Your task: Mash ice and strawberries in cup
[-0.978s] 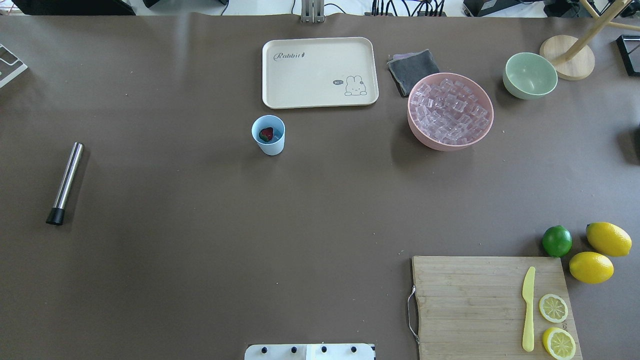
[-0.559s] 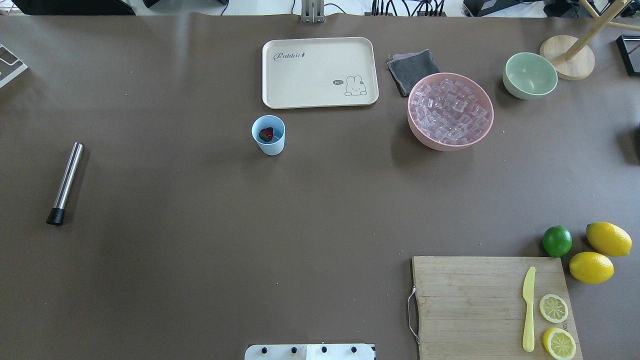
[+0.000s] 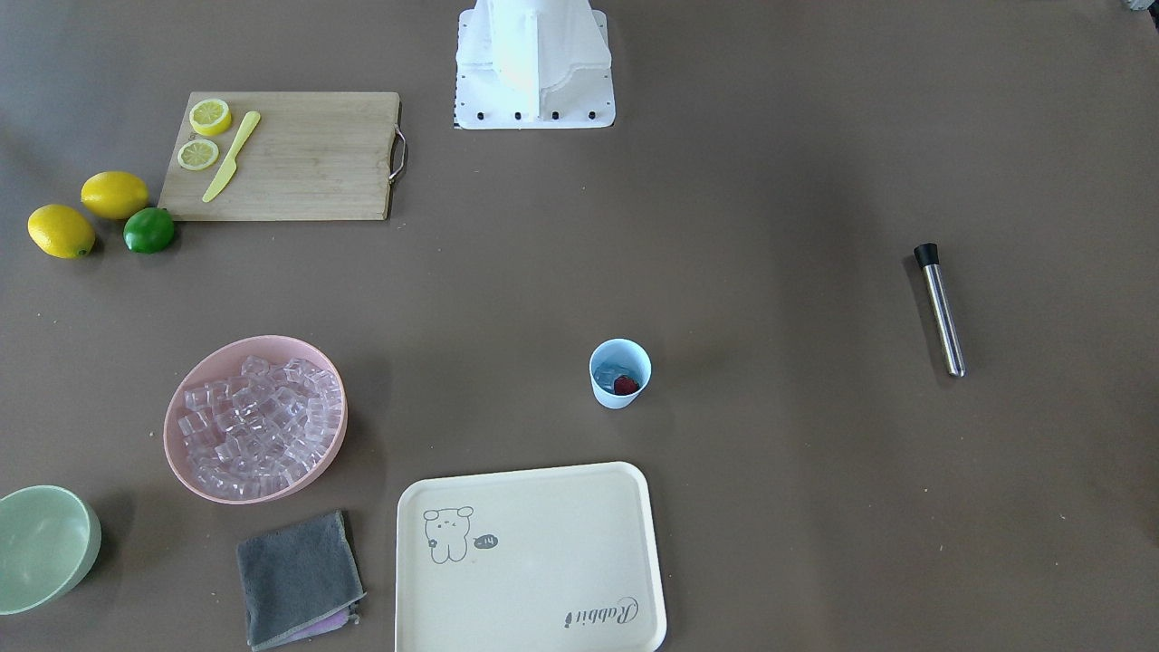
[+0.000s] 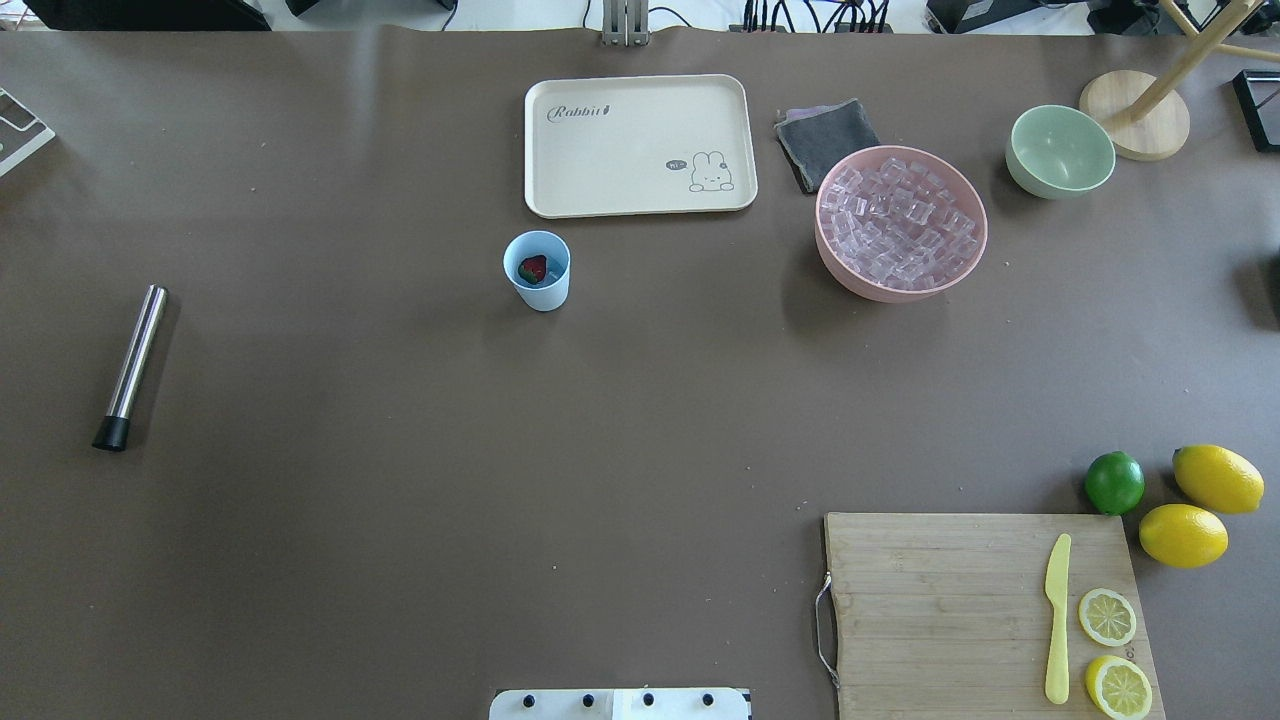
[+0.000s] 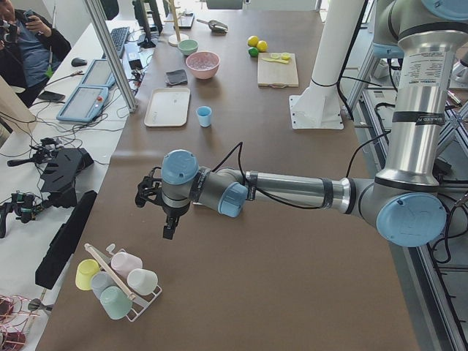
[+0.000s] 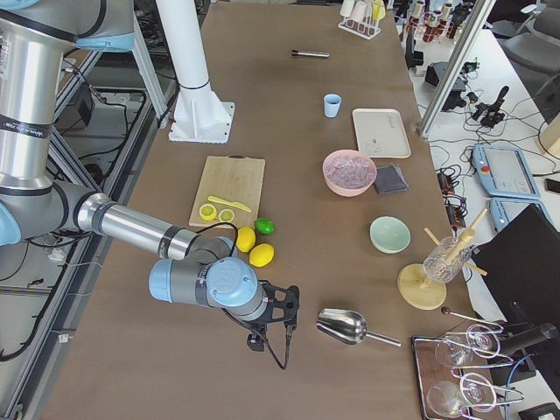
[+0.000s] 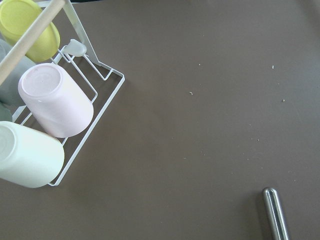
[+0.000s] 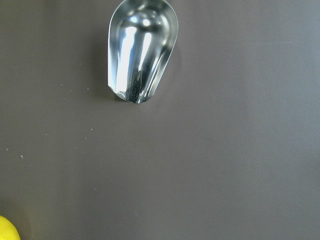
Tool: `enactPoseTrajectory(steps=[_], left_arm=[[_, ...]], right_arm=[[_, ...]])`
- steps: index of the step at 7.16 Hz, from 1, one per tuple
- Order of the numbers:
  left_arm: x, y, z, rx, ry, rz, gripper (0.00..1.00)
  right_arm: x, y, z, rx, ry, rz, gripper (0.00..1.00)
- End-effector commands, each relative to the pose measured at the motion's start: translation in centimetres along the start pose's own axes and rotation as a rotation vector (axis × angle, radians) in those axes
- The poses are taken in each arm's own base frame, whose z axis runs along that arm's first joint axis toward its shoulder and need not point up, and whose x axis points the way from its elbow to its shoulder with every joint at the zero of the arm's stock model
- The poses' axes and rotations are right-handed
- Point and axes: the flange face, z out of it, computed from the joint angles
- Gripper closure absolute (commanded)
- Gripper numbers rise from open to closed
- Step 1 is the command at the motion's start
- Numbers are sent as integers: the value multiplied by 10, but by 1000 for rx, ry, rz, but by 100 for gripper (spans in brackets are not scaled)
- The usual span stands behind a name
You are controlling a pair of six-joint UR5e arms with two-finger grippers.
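Observation:
The light-blue cup point(image 4: 537, 270) stands upright near the table's middle, in front of the cream tray. A red strawberry point(image 4: 532, 268) lies inside it, with some clear ice point(image 3: 615, 370) beside it in the cup. More ice cubes point(image 4: 900, 222) fill the pink bowl point(image 4: 835, 262). Neither gripper appears in the overhead or front views. My left gripper point(image 5: 149, 194) hangs over the table's left end, far from the cup; my right gripper point(image 6: 281, 308) hangs over the right end near a metal scoop point(image 6: 346, 327). Both are open.
A steel muddler with a black tip point(image 4: 130, 367) lies at the left. A rack of cups point(image 7: 40, 110) sits by the left wrist. A cutting board point(image 4: 985, 612) carries a knife and lemon slices; lemons and a lime point(image 4: 1114, 482) lie beside it. Green bowl point(image 4: 1060, 152), grey cloth point(image 4: 825, 140).

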Motion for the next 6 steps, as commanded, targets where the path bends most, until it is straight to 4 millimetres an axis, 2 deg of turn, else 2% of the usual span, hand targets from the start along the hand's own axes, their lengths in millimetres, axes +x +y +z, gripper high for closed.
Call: enactPoseTrajectory(steps=[1,5,6], left_arm=[[4,-4,-2,-63,-34,-39,2],[-6,8,0,-112,-45,-27,2],[-5,9,-2,-107,-46,-26,2]], right_arm=[[-1,-1,2,-3,-21,0,1],[0,0,6,-12,-14,1,1],[-9,-3,-2,3,-38,-12,1]])
